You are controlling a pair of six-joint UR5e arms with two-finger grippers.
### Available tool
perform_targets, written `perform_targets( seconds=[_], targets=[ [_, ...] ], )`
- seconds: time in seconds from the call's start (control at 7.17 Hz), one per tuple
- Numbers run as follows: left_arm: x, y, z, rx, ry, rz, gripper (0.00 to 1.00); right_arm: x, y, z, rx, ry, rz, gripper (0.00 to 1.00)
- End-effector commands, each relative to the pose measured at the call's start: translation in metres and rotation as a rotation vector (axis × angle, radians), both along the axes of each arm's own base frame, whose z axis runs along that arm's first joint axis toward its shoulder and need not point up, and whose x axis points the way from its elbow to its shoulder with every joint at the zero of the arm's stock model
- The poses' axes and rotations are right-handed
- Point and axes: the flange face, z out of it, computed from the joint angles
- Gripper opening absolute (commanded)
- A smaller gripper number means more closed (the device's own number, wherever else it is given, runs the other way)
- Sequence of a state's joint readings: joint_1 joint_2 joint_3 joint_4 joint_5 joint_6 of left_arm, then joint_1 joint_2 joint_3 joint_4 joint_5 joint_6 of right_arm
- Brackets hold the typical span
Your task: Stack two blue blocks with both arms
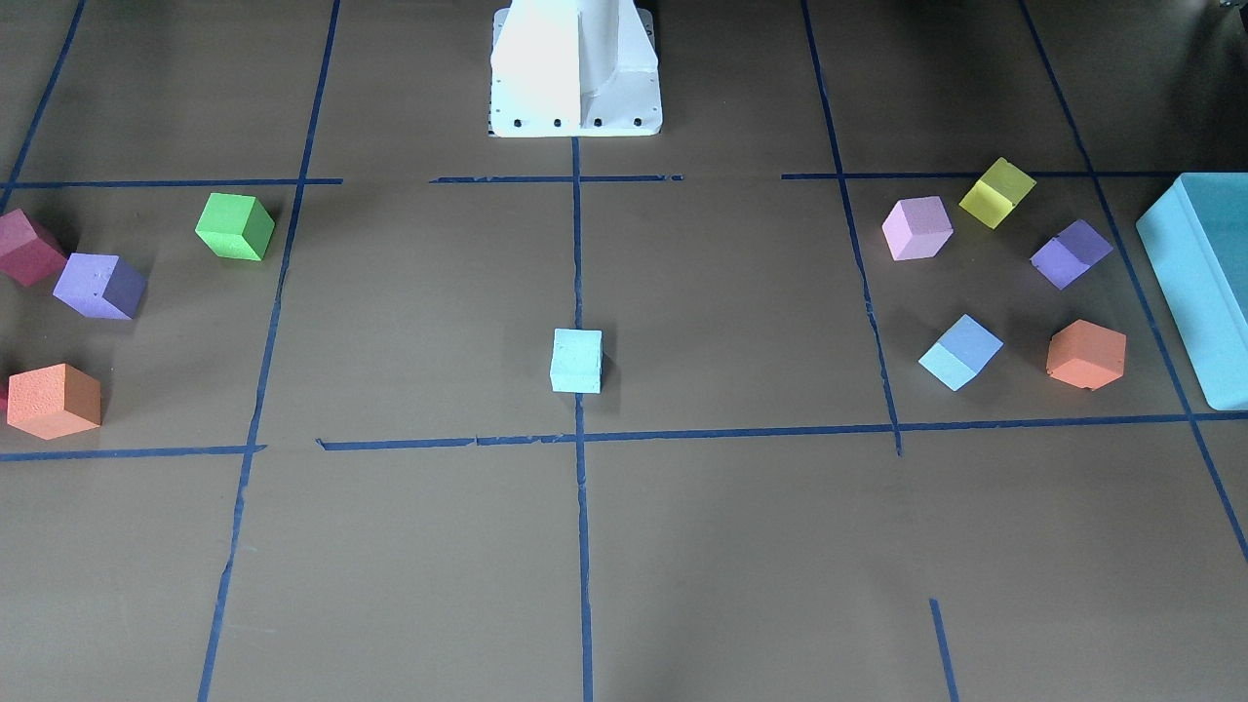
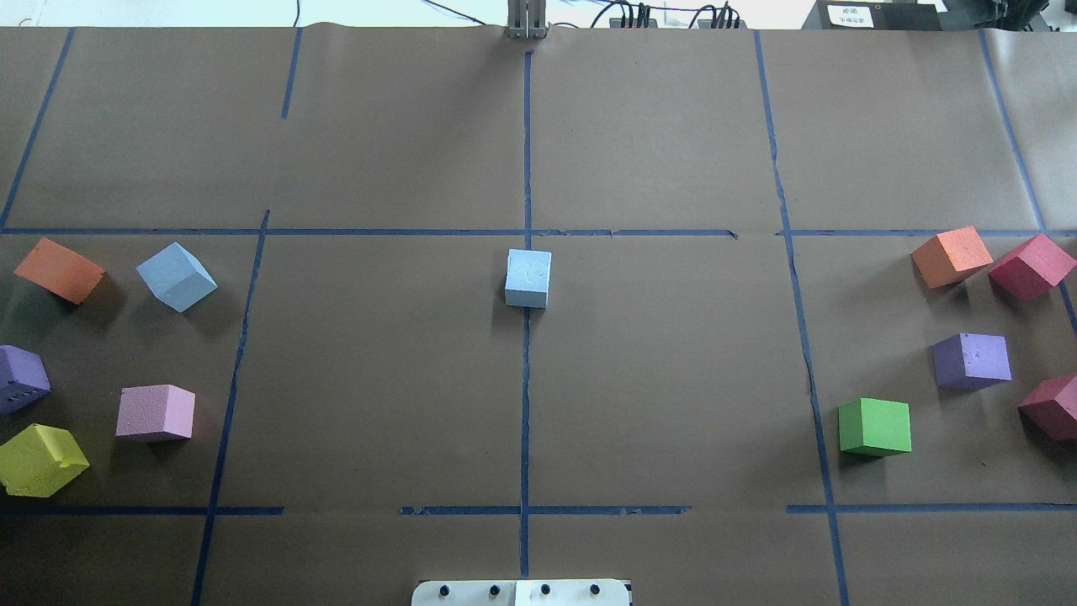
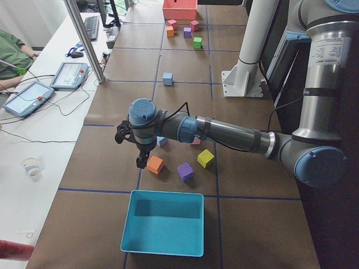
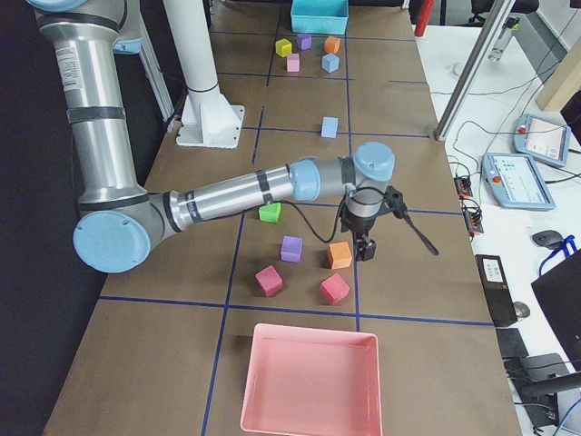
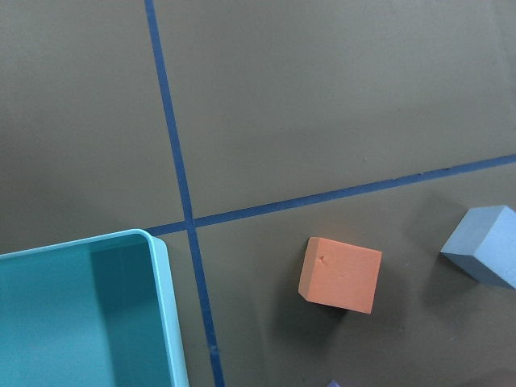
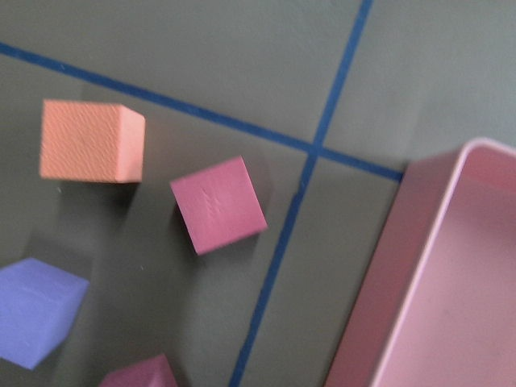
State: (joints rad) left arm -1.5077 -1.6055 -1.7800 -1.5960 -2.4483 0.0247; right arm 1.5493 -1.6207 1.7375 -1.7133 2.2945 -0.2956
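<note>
One pale blue block (image 1: 576,360) sits on the centre tape line, also in the overhead view (image 2: 528,278). The second blue block (image 1: 960,351) lies among the cubes on my left side (image 2: 176,276) and shows at the right edge of the left wrist view (image 5: 482,246). My left gripper (image 3: 142,162) hangs over an orange cube (image 3: 155,164) near that block. My right gripper (image 4: 366,247) hangs beside another orange cube (image 4: 339,255). Both grippers show only in the side views, so I cannot tell whether they are open or shut.
A teal bin (image 3: 164,222) stands at the table's left end, a pink tray (image 4: 310,380) at the right end. Purple, pink, yellow, green and dark red cubes lie in the two side groups. The white robot base (image 1: 575,68) stands behind the centre.
</note>
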Motion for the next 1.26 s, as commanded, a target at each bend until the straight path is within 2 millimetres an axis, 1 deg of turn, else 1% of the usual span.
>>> perform_targets(
  seconds=[0.0, 0.14, 0.28, 0.42, 0.56, 0.7, 0.84, 0.98, 1.12],
  targets=[
    [0.082, -0.007, -0.037, 0.030, 0.014, 0.095, 1.00, 0.014, 0.058, 0.031, -0.049, -0.001, 0.039, 1.00],
    [0.120, -0.011, -0.054, -0.028, 0.031, 0.089, 1.00, 0.014, 0.058, 0.025, -0.060, -0.003, 0.072, 1.00],
    [0.161, -0.007, -0.057, -0.028, -0.008, 0.089, 1.00, 0.013, 0.057, 0.024, -0.053, -0.005, 0.071, 1.00],
    [0.212, -0.007, -0.062, -0.012, -0.053, 0.051, 1.00, 0.013, 0.057, 0.024, -0.052, -0.005, 0.070, 1.00],
    [0.257, -0.011, -0.061, 0.076, -0.056, 0.094, 1.00, 0.014, 0.057, 0.024, -0.050, -0.005, 0.069, 1.00],
    [0.268, -0.014, -0.053, 0.145, -0.031, 0.119, 1.00, 0.013, 0.057, 0.024, -0.049, -0.005, 0.066, 1.00],
    [0.270, -0.011, -0.048, 0.202, -0.037, 0.167, 1.00, 0.013, 0.057, 0.024, -0.048, -0.005, 0.065, 1.00],
    [0.271, -0.011, -0.037, 0.253, -0.053, 0.228, 1.00, 0.013, 0.057, 0.024, -0.048, -0.004, 0.064, 1.00],
    [0.272, -0.011, -0.034, 0.257, -0.061, 0.235, 1.00, 0.013, 0.057, 0.024, -0.047, -0.004, 0.063, 1.00]
  ],
)
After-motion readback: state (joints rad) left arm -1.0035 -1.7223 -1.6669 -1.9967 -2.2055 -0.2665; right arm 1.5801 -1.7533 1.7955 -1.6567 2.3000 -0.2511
